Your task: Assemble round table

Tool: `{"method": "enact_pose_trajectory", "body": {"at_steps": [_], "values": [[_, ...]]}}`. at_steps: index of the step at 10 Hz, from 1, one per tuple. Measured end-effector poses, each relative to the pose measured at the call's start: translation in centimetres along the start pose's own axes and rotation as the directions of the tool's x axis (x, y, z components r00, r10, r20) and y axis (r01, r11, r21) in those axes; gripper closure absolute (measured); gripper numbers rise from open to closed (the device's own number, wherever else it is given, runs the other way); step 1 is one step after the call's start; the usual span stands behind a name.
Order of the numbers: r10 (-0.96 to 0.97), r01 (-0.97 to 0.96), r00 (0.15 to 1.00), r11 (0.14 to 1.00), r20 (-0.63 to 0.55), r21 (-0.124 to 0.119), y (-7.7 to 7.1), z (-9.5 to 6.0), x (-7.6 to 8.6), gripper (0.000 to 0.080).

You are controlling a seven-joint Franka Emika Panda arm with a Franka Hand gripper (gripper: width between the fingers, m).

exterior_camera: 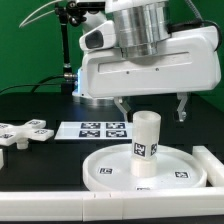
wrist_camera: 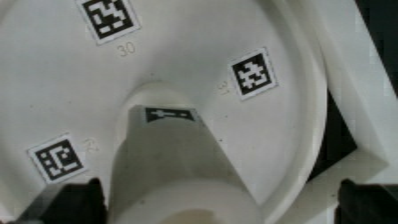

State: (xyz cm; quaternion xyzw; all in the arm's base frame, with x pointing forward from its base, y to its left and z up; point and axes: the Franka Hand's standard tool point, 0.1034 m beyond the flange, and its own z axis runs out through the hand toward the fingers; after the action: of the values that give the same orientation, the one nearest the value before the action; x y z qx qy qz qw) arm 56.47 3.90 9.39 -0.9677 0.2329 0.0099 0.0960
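The white round disc [exterior_camera: 176, 172] lies flat on the black table, with tags on its face. The short cylindrical leg [exterior_camera: 146, 145] stands upright on the disc's middle, a tag on its side. My gripper [exterior_camera: 151, 106] hangs around the leg's top, open and empty, its fingers spread wider than the leg. In the wrist view the leg [wrist_camera: 178, 160] rises between the two dark fingertips [wrist_camera: 68, 203], with the gripper [wrist_camera: 217, 208] open around it and the disc [wrist_camera: 169, 50] behind. The cross-shaped foot piece [exterior_camera: 24, 132] lies on the table at the exterior view's left.
The marker board [exterior_camera: 98, 128] lies flat behind the disc. A long white bar [exterior_camera: 60, 206] runs along the front edge and turns up at the exterior view's right [exterior_camera: 211, 165]. The arm's white body fills the space above.
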Motion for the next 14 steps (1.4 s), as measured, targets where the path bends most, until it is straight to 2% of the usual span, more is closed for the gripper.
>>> {"method": "enact_pose_trajectory", "body": {"at_steps": [3,4,5,7,8,14], "values": [[-0.200,0.200,0.980,0.980,0.000,-0.001,0.09,0.01,0.04,0.0151],[-0.278,0.278,0.961,0.961,0.000,-0.009,0.15,0.00,0.08,0.0151],[-0.438,0.437,0.899,0.899,0.003,-0.033,0.21,-0.02,0.25,0.0151],[-0.608,0.608,0.794,0.792,0.017,-0.058,-0.04,-0.04,0.44,0.0151],[-0.712,0.712,0.702,0.699,0.030,-0.066,-0.08,0.02,0.43,0.0151],[-0.914,0.916,0.401,0.398,0.061,-0.058,0.50,0.10,0.62,0.0151]]}}
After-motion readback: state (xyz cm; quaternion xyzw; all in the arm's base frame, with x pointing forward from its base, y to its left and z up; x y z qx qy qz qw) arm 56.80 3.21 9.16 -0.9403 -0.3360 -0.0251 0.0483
